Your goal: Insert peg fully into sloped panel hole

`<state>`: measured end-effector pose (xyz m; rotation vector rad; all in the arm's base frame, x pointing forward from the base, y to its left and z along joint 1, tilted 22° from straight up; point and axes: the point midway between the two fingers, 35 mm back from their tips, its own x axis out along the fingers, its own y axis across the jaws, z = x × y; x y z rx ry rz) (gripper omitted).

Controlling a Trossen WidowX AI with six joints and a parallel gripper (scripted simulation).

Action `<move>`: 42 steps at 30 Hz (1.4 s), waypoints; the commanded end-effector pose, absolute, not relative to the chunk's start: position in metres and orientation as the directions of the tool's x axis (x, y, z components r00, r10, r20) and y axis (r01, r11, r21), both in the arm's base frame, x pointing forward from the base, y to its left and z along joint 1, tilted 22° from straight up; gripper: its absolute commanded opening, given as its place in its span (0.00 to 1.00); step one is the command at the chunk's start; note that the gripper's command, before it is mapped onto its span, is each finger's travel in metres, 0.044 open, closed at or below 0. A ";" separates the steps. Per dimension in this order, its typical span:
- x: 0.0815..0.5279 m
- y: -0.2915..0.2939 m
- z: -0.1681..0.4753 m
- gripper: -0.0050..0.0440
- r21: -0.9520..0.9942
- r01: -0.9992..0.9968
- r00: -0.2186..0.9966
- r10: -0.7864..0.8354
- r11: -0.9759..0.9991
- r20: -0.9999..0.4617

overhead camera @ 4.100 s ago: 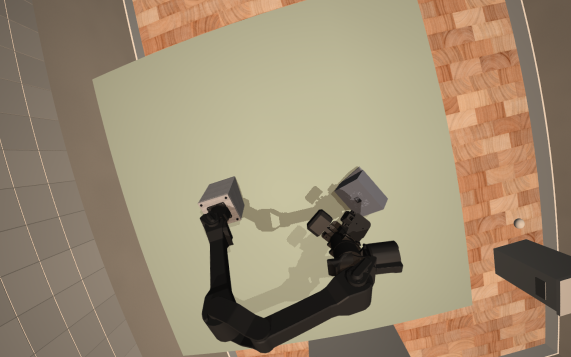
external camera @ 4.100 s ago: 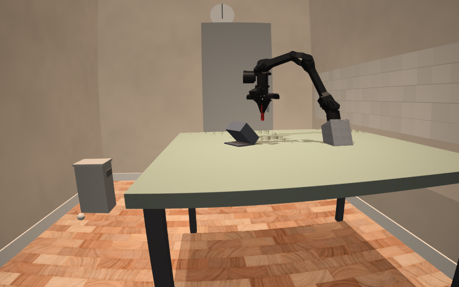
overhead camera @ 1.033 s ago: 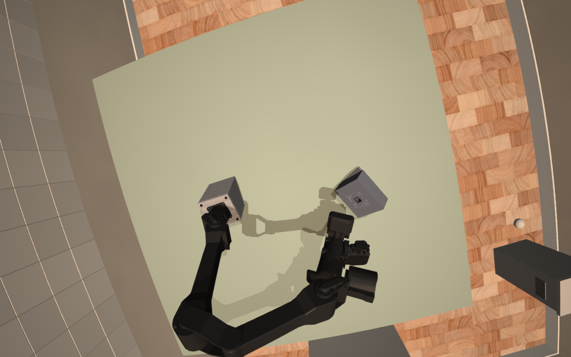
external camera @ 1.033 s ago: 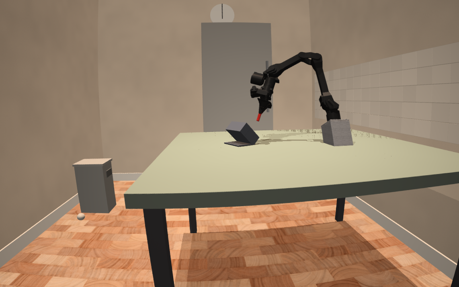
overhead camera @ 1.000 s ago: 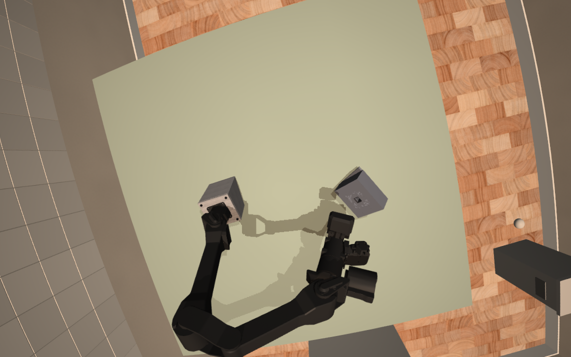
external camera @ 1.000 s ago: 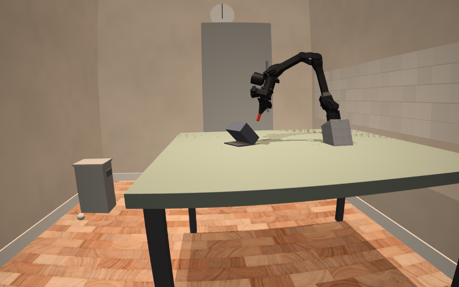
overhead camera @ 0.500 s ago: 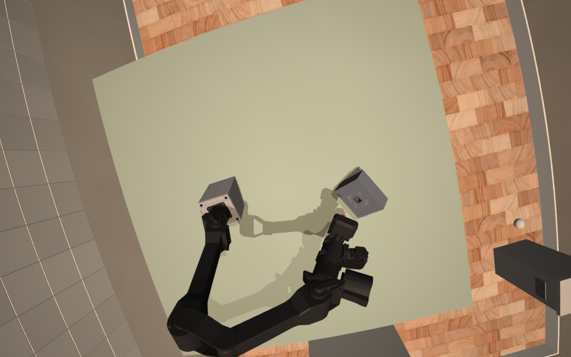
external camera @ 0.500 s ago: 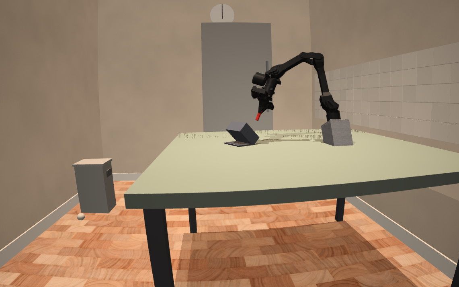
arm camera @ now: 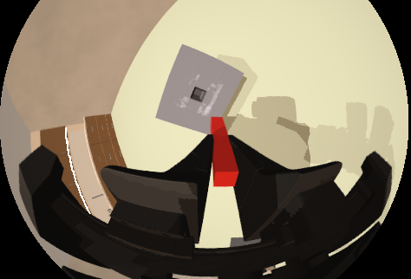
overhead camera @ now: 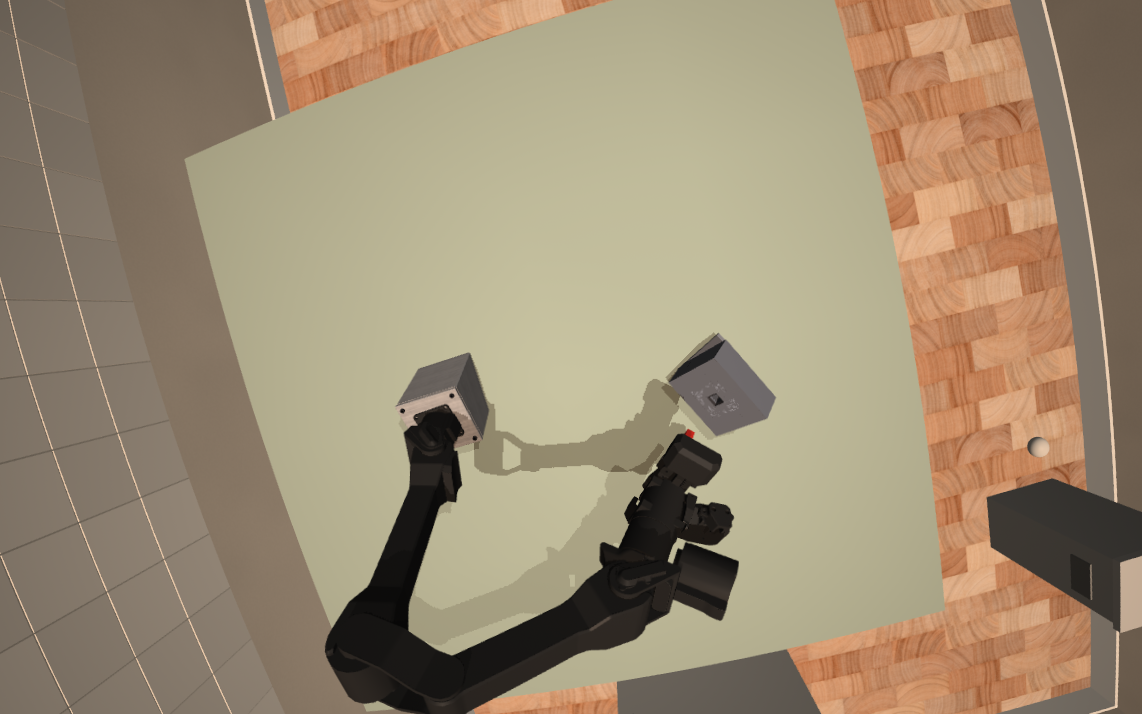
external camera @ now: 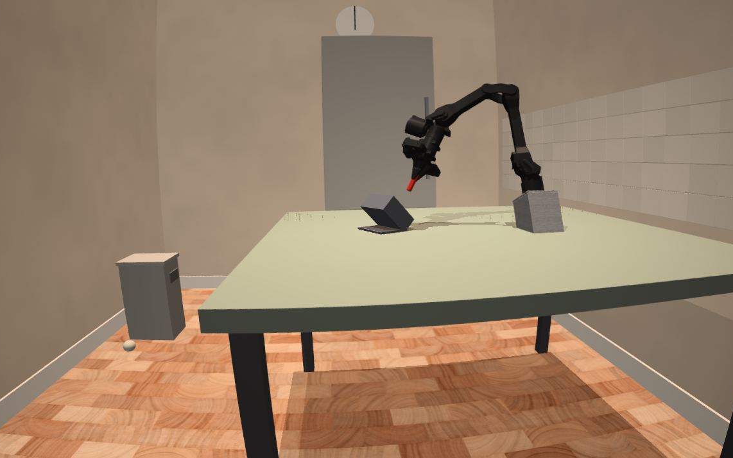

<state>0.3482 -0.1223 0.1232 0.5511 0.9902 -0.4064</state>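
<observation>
My gripper (overhead camera: 689,440) (external camera: 416,176) (arm camera: 219,139) is shut on a red peg (overhead camera: 689,433) (external camera: 412,184) (arm camera: 222,152). The peg sticks out past the fingertips and tilts toward the sloped grey panel (overhead camera: 731,403) (external camera: 389,209) (arm camera: 185,93). The panel stands on the green table top (overhead camera: 558,221) (external camera: 443,256). A small dark square hole (overhead camera: 715,400) (arm camera: 198,93) sits in the middle of the panel's face. The peg's tip hangs in the air a short way from the panel's near edge, apart from it and above it.
The arm's grey base block (overhead camera: 447,394) (external camera: 537,211) stands on the table to one side of the panel. A grey bin (overhead camera: 1090,549) (external camera: 150,296) and a small white ball (overhead camera: 1038,446) (external camera: 128,345) are on the wooden floor beside the table.
</observation>
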 end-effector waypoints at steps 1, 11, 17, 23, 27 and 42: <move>0.350 -0.122 0.128 0.10 0.278 0.565 0.520 -0.075 0.777 -0.851; 0.359 -0.122 0.122 0.10 0.337 0.594 0.550 -0.064 0.731 -0.833; 0.366 -0.122 0.118 0.10 0.381 0.612 0.572 -0.055 0.693 -0.818; 0.371 -0.121 0.113 0.10 0.426 0.626 0.594 -0.047 0.653 -0.803; 0.374 -0.121 0.110 0.10 0.448 0.632 0.605 -0.042 0.632 -0.795; 0.382 -0.121 0.097 0.10 0.544 0.650 0.652 -0.021 0.531 -0.758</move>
